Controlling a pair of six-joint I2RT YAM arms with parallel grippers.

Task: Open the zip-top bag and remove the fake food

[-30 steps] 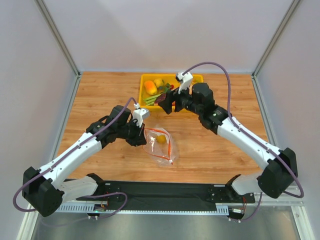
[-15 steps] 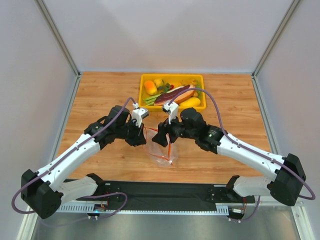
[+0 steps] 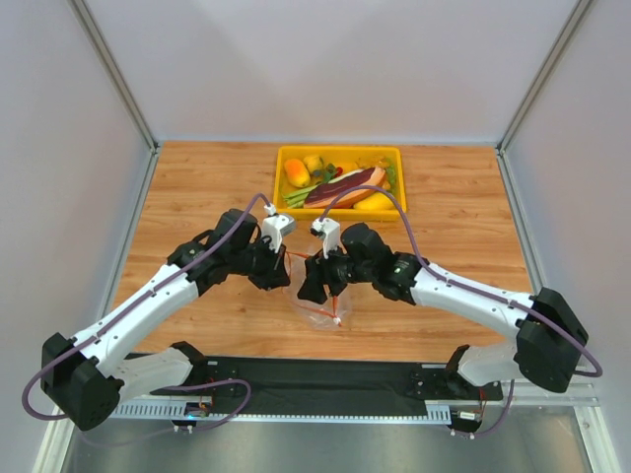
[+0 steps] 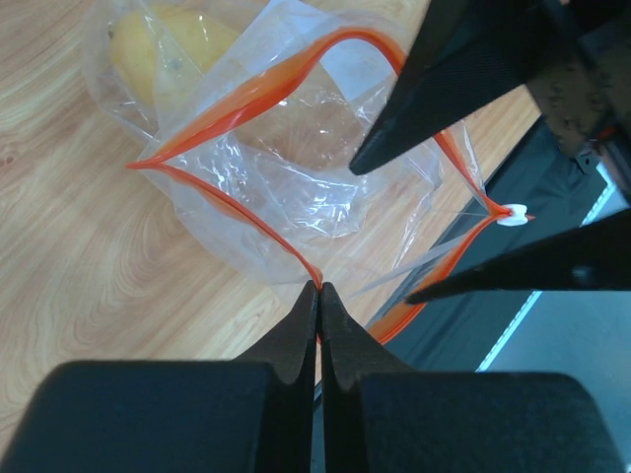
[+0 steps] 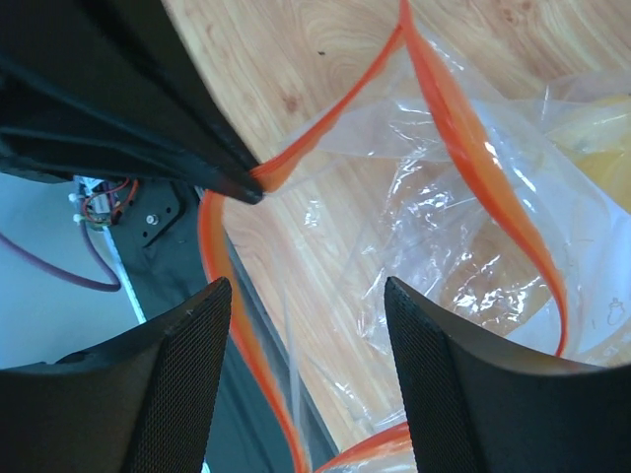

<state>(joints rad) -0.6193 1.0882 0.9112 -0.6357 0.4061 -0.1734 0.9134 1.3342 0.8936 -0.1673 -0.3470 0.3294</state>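
Your zip-top bag (image 3: 325, 304) lies on the wood surface (image 3: 197, 187) between the arms, its mouth gaping, with a small yellow fruit (image 4: 163, 49) inside. Your left hand (image 4: 318, 296) is pinched together on the red-orange zip strip (image 4: 246, 89). Your right hand (image 5: 308, 296) hangs over the mouth, fingers apart, gripping nothing. The maroon meat slice (image 3: 345, 185) sits in the yellow tray (image 3: 340, 150) beyond.

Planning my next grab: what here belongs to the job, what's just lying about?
Job: crinkly clear zip-top bag, small yellow toy fruit inside, left gripper, right gripper, maroon toy meat slice, yellow plastic tray.
Lying about: green toy leek, yellow mango-like toy piece.
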